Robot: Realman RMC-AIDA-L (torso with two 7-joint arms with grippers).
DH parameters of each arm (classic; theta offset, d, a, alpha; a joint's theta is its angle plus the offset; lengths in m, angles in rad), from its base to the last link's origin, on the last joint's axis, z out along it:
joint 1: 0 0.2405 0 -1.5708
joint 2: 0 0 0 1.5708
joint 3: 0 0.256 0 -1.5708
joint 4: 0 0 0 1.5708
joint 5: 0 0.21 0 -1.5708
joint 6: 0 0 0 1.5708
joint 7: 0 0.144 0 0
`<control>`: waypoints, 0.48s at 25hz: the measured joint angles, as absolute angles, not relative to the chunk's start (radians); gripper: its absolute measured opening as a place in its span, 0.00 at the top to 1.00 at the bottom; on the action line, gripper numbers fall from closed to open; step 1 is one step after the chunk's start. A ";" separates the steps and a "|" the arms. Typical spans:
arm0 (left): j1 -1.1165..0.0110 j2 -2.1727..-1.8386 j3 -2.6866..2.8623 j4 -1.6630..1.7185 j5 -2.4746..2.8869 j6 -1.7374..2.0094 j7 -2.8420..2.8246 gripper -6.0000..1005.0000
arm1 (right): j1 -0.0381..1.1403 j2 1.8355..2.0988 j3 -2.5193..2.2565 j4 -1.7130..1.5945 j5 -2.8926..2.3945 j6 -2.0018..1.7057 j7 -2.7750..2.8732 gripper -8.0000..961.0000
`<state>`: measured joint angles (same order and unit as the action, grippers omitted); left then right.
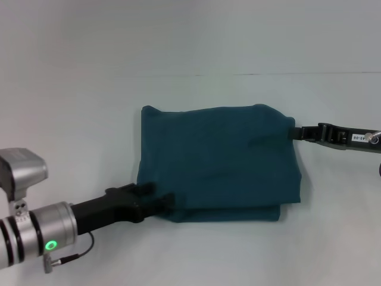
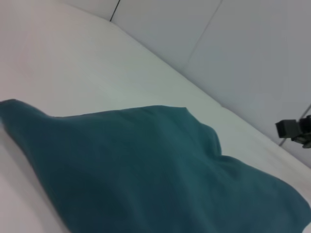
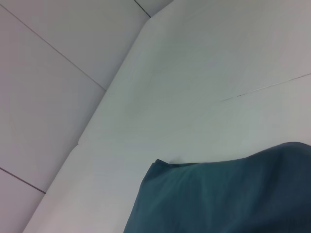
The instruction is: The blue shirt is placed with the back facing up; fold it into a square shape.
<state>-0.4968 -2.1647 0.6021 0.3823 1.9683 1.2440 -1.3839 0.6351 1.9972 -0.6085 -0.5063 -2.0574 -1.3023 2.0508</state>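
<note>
Left hand (image 1: 159, 202) is open at the blue shirt (image 1: 220, 161); right hand (image 1: 296, 132), its grip unclear, shows in the left wrist view.

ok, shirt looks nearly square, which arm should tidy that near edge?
Left, probably. The left gripper is already at the shirt's near-left corner, where a lower layer peeks out. The right gripper sits at the far-right corner.
</note>
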 joint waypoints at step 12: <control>-0.418 -2.163 0.572 0.530 1.950 1.355 -1.461 0.26 | 0.632 1.996 -0.605 -0.506 -2.057 -1.302 2.049 0.88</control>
<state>-0.4175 -2.1629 0.5721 0.5297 1.9500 1.3550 -1.4606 0.6322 1.9964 -0.6053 -0.5062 -2.0569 -1.3024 2.0487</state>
